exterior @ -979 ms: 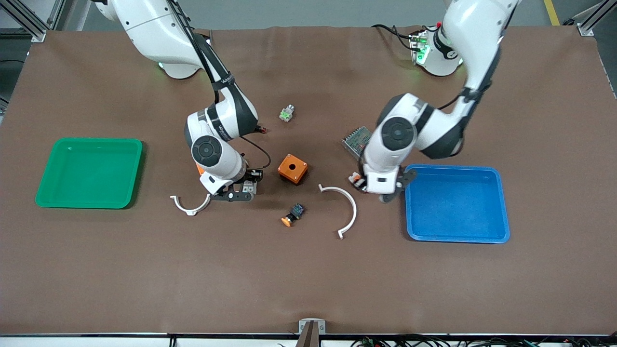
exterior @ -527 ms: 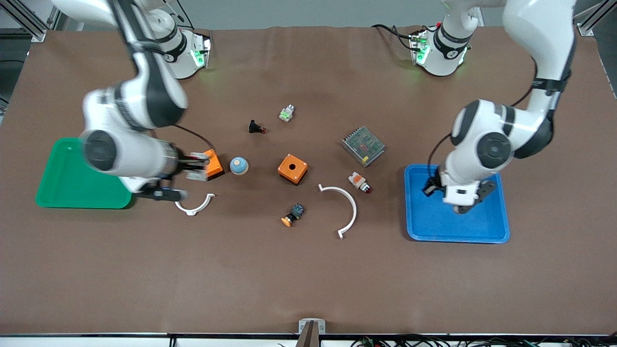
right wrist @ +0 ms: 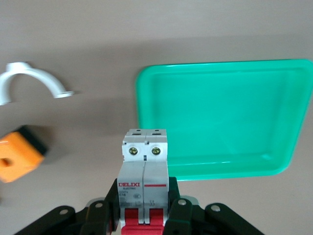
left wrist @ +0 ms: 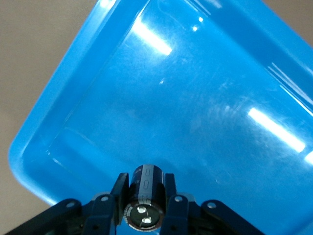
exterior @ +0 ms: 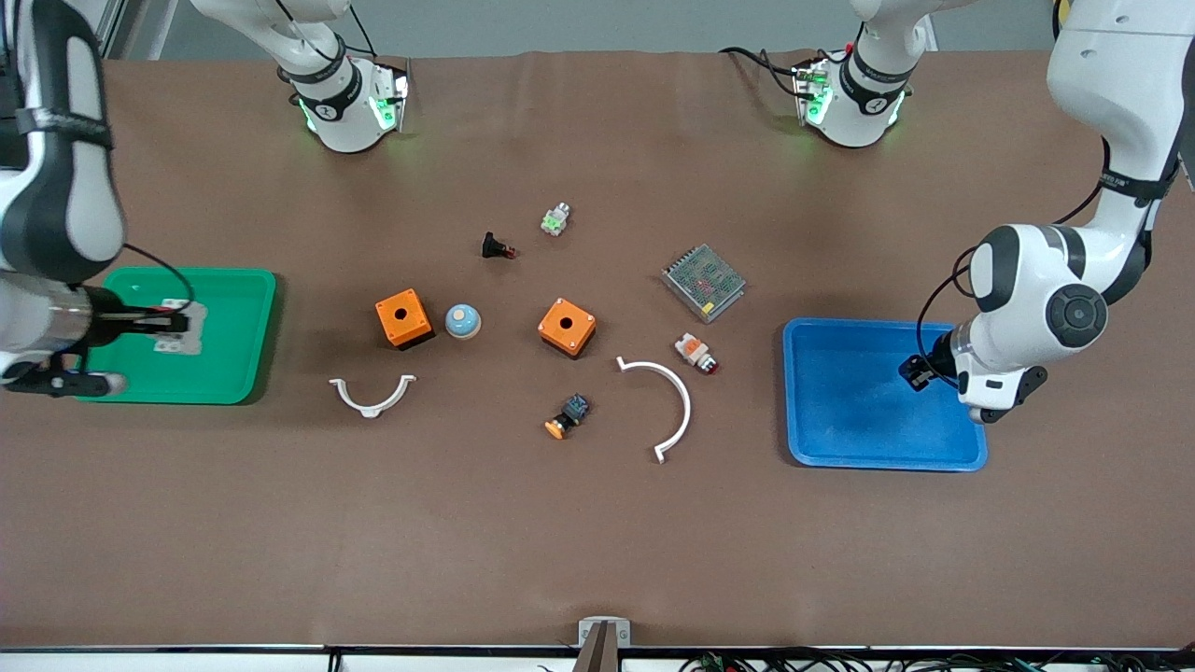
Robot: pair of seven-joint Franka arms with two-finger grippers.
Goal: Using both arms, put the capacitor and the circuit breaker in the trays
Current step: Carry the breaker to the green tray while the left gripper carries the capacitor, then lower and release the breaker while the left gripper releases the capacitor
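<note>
The green tray (exterior: 233,373) serves as the reference. Over it hangs the right gripper (exterior: 177,327), fingers pinching the circuit breaker (exterior: 180,329), which rides above the tray floor with its red levers seated between the fingers in the right wrist view. At the left arm's end of the table, well apart from the green tray, the left gripper (exterior: 920,371) hovers over the blue tray (exterior: 840,448), fingers clamped on the capacitor (left wrist: 145,196).

Both parts look picked and carried; releasing them remains to be done. Both trays appear empty, with nothing resting in either. The other parts lie between the green tray and the blue one.
</note>
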